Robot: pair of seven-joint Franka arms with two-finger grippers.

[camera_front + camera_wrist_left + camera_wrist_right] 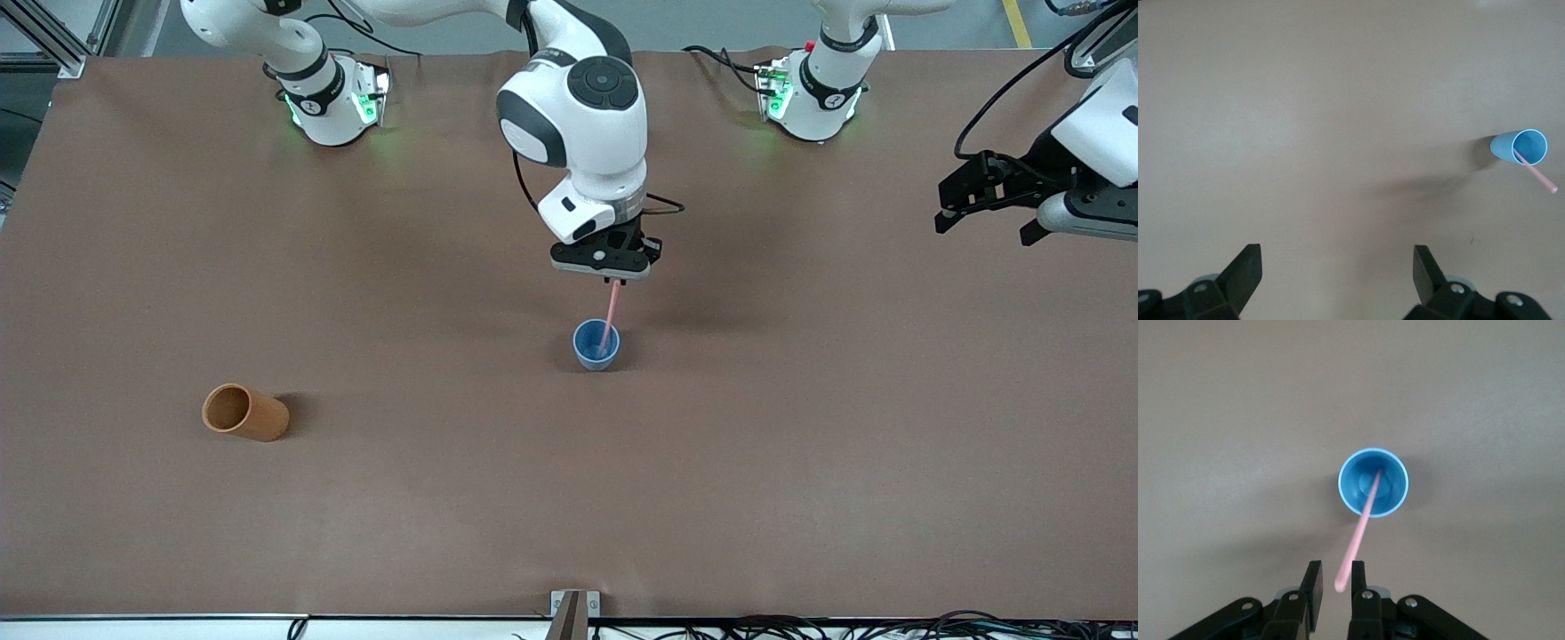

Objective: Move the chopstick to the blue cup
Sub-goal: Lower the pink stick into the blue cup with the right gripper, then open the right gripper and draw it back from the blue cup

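The blue cup [596, 346] stands upright near the middle of the table. The pale pink chopstick [610, 313] has its lower end inside the cup and leans up toward my right gripper [616, 277], which hangs just above the cup. In the right wrist view the stick [1361, 527] rises from the cup [1373, 482] to between the fingers of my right gripper [1336, 577]. The jaws are narrowly open, with a gap beside the stick's top end. My left gripper [978, 209] waits open and empty in the air at the left arm's end of the table; its wrist view shows its jaws [1338, 267] wide apart.
An orange-brown cylindrical cup [244, 412] lies on its side toward the right arm's end of the table, nearer to the front camera than the blue cup. The left wrist view also shows the blue cup [1520, 148] with the stick [1538, 177] in it.
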